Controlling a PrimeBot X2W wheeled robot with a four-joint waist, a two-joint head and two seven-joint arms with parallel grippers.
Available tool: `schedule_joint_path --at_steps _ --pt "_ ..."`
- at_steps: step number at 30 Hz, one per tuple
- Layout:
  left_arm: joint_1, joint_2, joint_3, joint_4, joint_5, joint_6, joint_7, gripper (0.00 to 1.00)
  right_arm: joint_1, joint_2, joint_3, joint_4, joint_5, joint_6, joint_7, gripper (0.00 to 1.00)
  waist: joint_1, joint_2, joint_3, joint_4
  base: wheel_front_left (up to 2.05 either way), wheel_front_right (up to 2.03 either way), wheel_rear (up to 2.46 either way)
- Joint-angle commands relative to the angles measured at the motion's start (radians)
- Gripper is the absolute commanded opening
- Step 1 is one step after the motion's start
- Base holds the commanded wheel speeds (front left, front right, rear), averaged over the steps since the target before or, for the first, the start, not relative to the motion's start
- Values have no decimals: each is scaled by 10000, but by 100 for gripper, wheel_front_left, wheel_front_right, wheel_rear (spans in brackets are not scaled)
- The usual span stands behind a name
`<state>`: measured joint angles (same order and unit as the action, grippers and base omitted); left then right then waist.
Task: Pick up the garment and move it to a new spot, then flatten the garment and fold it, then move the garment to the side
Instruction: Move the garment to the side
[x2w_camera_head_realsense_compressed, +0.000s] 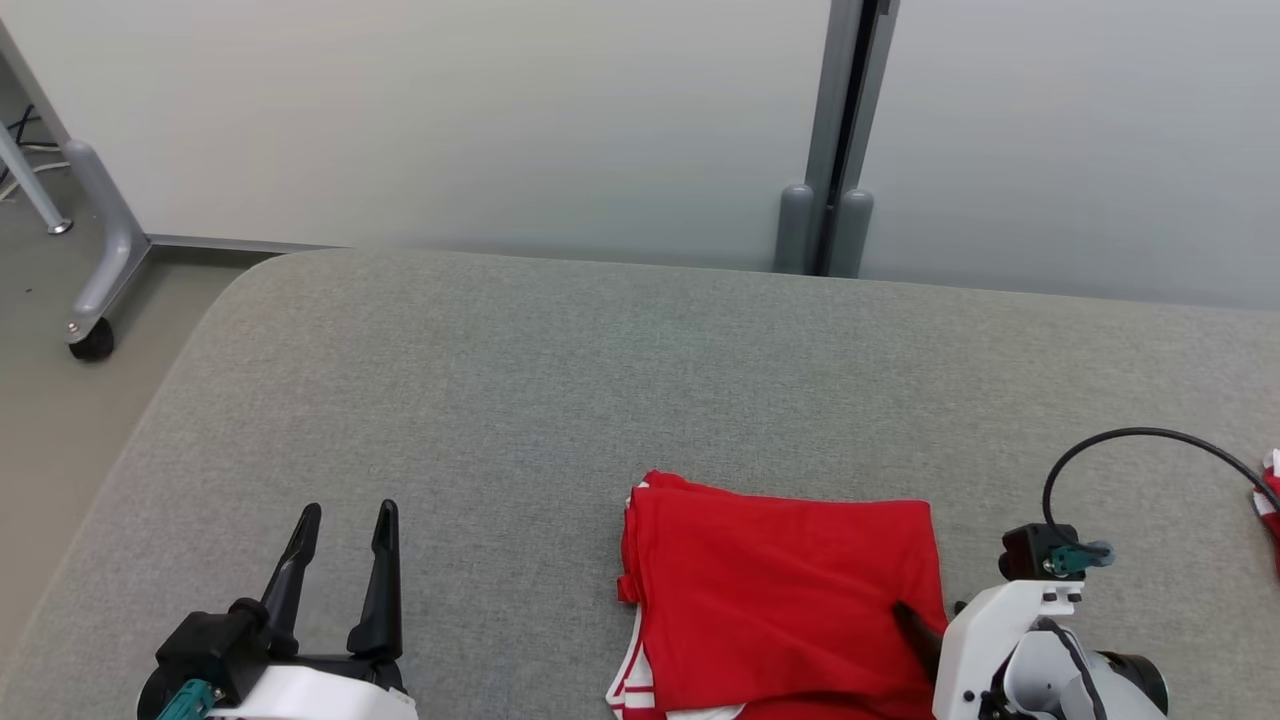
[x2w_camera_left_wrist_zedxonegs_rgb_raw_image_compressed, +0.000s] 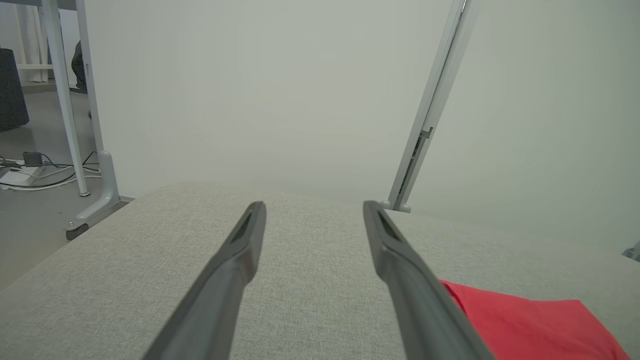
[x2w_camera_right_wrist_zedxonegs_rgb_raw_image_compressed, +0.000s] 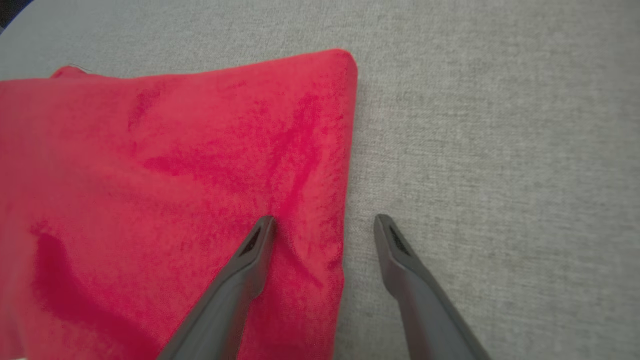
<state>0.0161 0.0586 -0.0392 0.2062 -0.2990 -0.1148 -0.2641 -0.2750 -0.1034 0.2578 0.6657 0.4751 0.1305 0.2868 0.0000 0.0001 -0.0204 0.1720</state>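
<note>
The red garment (x2w_camera_head_realsense_compressed: 780, 600) lies folded into a rectangle on the grey padded table (x2w_camera_head_realsense_compressed: 500, 400), near the front edge, with white stripes showing at its lower left. My right gripper (x2w_camera_right_wrist_zedxonegs_rgb_raw_image_compressed: 324, 219) is open and straddles the garment's right edge (x2w_camera_right_wrist_zedxonegs_rgb_raw_image_compressed: 345, 200): one finger rests on the red cloth and the other stands over bare table. In the head view a dark fingertip (x2w_camera_head_realsense_compressed: 912, 622) lies on the garment's right side. My left gripper (x2w_camera_head_realsense_compressed: 345, 525) is open and empty, well to the left of the garment. In the left wrist view the garment (x2w_camera_left_wrist_zedxonegs_rgb_raw_image_compressed: 525, 325) shows at the lower right.
A second red and white piece of cloth (x2w_camera_head_realsense_compressed: 1270, 495) peeks in at the right edge of the table. A black cable (x2w_camera_head_realsense_compressed: 1130, 435) loops above my right wrist. A table leg with a caster (x2w_camera_head_realsense_compressed: 95, 300) stands on the floor to the left. A partition post (x2w_camera_head_realsense_compressed: 835, 220) rises behind the table.
</note>
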Motion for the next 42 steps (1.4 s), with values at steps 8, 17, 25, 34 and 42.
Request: schedule_joint_path --at_steps 8,17,25,34,42 --pt "-179 78 8 30 100 -84 5 100 311 359 -222 478 264 7 641 49 0 -1 146 325 0 0 0" --pt "-183 95 -86 63 194 -104 5 100 50 129 -82 -53 204 5 -185 0 0 -1 41 133 0 0 0" --pt "-287 89 -404 -224 313 -128 6 100 -248 -267 179 -520 9 4 -765 0 0 -1 70 -571 0 0 0" --pt "-409 22 -807 -472 209 -140 5 100 -698 -939 630 -1314 -79 4 -775 0 0 -1 239 -2119 0 0 0" --pt "-757 -22 -1391 -475 202 -135 7 100 -1190 -1486 930 -1900 81 4 -778 0 0 -1 535 -3524 0 0 0"
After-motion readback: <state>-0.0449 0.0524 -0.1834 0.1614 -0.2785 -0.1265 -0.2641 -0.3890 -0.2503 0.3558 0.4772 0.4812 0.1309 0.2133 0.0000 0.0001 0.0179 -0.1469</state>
